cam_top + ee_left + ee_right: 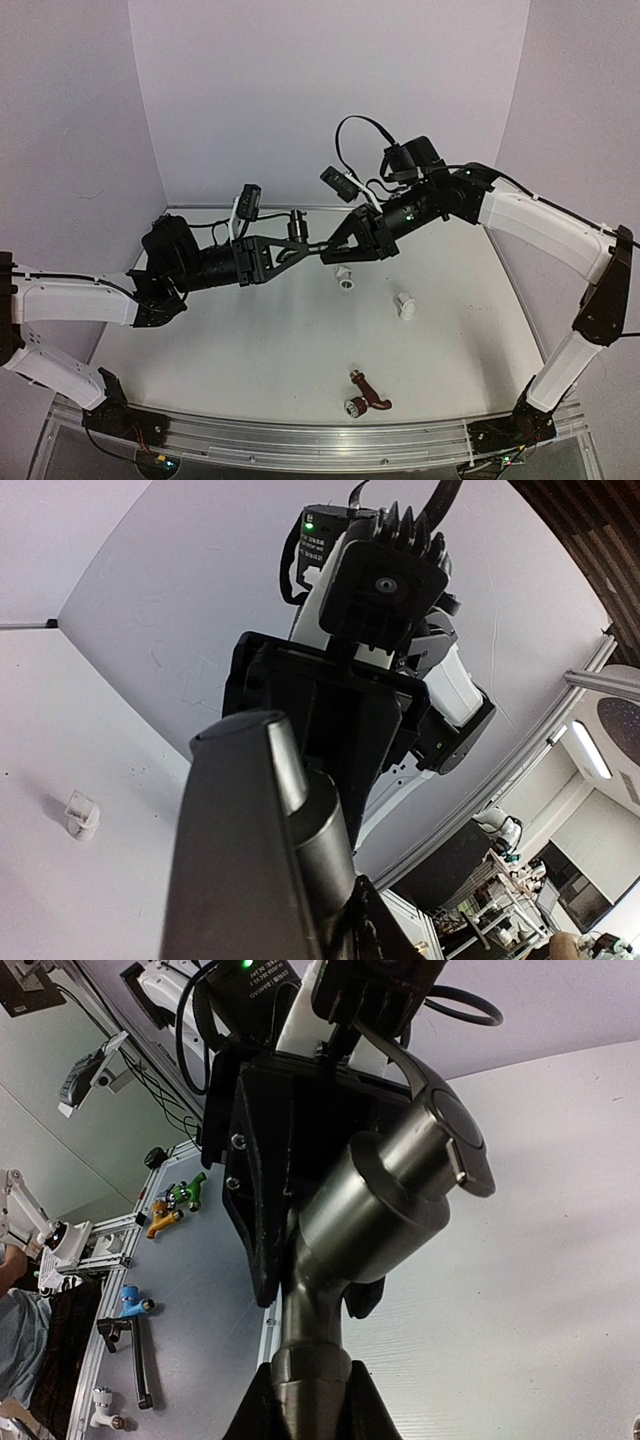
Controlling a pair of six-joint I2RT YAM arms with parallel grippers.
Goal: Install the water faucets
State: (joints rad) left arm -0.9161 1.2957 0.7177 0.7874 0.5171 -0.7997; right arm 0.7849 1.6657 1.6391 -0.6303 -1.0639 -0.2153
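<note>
- The left tool (302,244) is raised above the surface (250,340), reaching rightward with its tips against the lower part of the dark grey faucet (297,221). In the left wrist view one finger (240,840) lies right beside a rounded grey body, but I cannot tell whether the tool is clamped on it or merely touching it.
- The dark grey faucet is held in the air between the two tools, over the back half of the surface. Its cylinder stands roughly upright and its thin lever points left.
- The right tool (324,245) comes in from the right and meets the left tool tip to tip. In the right wrist view its fingers are closed around the faucet's narrow neck, with the cylinder and round cap rising out from between them.
- A white elbow fitting (344,276) lies on the surface just below the right tool.
- The reddish-brown faucet (367,393) lies alone on the surface near the front edge, well apart from both tools, its silvery round end towards the front.
- A second white elbow fitting (404,304) sits further right, apart from the first.
</note>
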